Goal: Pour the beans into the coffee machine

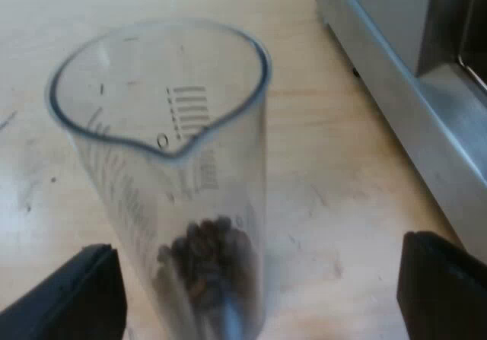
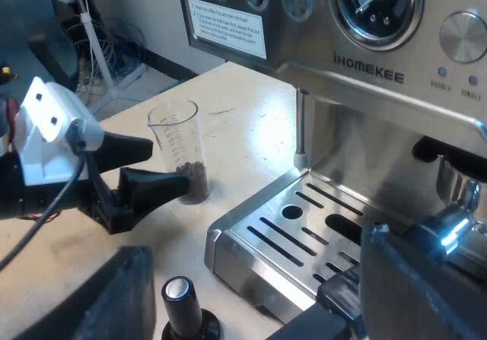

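A clear measuring glass (image 1: 163, 119) with printed scale marks stands upright on the wooden table, and dark coffee beans (image 1: 209, 256) lie in its bottom. My left gripper (image 1: 259, 268) is open, one black finger on either side of the glass and neither touching it. From the right wrist view the left gripper (image 2: 167, 169) reaches the glass (image 2: 176, 138) at the level of the beans. The steel espresso machine (image 2: 365, 74) stands close beside the glass. My right gripper (image 2: 266, 298) is open with nothing between its fingers, hanging above the corner of the drip tray (image 2: 304, 226).
A tamper with a black knob (image 2: 181, 303) stands on the table below my right gripper. The machine's front carries a pressure gauge (image 2: 377, 1), dials and a steam wand (image 2: 301, 127). The machine's steel base (image 1: 411, 104) runs close beside the glass.
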Robot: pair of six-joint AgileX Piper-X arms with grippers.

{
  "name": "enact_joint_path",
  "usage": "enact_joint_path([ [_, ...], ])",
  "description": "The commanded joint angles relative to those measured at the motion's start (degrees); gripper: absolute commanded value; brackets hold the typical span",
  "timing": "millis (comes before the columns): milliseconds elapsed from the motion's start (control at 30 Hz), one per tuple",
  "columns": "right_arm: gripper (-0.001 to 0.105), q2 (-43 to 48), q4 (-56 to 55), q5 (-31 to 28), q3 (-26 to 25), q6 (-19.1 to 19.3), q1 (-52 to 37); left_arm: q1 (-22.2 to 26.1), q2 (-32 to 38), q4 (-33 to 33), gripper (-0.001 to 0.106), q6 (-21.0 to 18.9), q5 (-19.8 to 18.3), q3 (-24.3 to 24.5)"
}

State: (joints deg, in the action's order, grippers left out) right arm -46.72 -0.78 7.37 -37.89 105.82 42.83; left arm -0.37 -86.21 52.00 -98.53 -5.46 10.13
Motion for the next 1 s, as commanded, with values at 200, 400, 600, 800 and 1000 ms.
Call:
enact_joint_path([
  [200, 0.059, 0.1, 0.8, 0.3, -0.6, 0.7, 0.1, -0.1, -3.3, 2.4, 0.101, -0.4, 3.1, 3.6],
  [400, 0.059, 0.1, 0.8, 0.3, -0.6, 0.7, 0.1, -0.1, -5.1, 2.4, 0.101, -0.4, 4.8, 5.7],
  [600, 0.059, 0.1, 0.8, 0.3, -0.6, 0.7, 0.1, -0.1, -5.2, 2.4, 0.101, -0.2, 4.8, 5.9],
  [800, 0.059, 0.1, 0.8, 0.3, -0.6, 0.7, 0.1, -0.1, -5.8, 2.2, 0.101, 0.4, 4.8, 6.6],
  [1000, 0.059, 0.1, 0.8, 0.3, -0.6, 0.7, 0.1, -0.1, -8.0, 2.3, 0.101, 1.0, 4.8, 9.2],
])
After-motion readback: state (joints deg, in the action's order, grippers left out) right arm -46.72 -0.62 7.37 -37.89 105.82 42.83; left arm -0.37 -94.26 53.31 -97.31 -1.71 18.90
